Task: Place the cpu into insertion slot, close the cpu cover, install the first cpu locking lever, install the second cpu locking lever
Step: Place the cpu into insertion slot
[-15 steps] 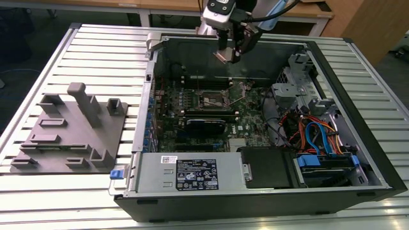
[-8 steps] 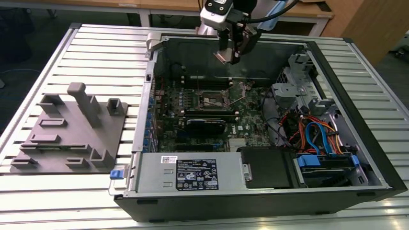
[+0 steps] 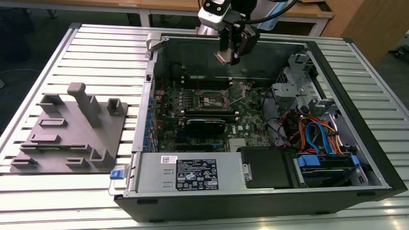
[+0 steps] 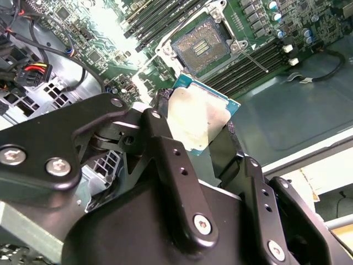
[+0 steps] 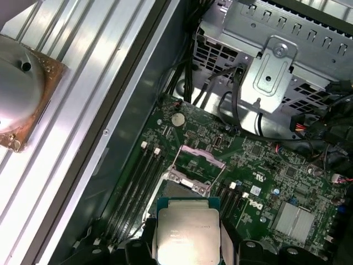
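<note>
Exterior view first: the gripper (image 3: 228, 58) hangs above the open computer case (image 3: 357, 158), which lies on the slatted metal table (image 3: 96, 48). It is over the far part of the green motherboard (image 3: 249, 125), higher than the insertion slot (image 3: 214, 100) and apart from it. On the exterior view's left a grey moulded fixture (image 3: 70, 139) sits on the table, well apart from the case.

In the second wrist view the black fingers (image 4: 165, 152) are drawn in narrow against two opposite edges of the cpu (image 4: 199, 118), which they hold. The chip is tilted, its silver-grey top facing the camera and a strip of green edge showing. Beyond it the insertion slot (image 4: 201, 47) lies uncovered, with its dark square contact field inside a silvery rim. Long black memory slots (image 4: 248, 69) run beside the slot. The chip is in the air and touches neither the slot nor the board.

In the first wrist view the cpu (image 5: 187, 232) is well above the insertion slot (image 5: 185, 191). The cpu cover (image 5: 197, 162) seems to stand raised on its hinge at the slot's far edge, though the angle makes its tilt hard to judge. A silvery drive cage (image 5: 276, 72) and black cables (image 5: 237, 105) lie past the board.
</note>
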`<state>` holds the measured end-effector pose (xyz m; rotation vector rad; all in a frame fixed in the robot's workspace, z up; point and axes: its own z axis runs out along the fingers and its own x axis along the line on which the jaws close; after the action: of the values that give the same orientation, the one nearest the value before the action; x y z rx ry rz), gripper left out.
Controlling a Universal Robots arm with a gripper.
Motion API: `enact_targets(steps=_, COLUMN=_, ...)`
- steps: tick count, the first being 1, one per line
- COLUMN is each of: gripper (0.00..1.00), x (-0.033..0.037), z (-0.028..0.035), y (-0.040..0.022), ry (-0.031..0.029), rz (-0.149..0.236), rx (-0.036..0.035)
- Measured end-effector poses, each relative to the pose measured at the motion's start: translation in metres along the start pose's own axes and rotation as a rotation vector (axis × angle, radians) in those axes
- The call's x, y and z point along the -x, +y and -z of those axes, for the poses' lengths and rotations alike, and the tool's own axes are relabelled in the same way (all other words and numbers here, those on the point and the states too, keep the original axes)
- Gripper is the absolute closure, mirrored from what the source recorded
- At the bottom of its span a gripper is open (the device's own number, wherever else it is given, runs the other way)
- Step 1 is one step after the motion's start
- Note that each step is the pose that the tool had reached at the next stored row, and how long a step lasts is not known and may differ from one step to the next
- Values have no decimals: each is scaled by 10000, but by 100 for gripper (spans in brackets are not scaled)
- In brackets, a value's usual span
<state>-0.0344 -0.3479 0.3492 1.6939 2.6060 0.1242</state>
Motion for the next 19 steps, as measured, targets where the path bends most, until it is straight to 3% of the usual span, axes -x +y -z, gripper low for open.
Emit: enact_targets(steps=19, gripper=46, x=0, z=-6, y=-1, ry=-18, rz=-217, rx=0)
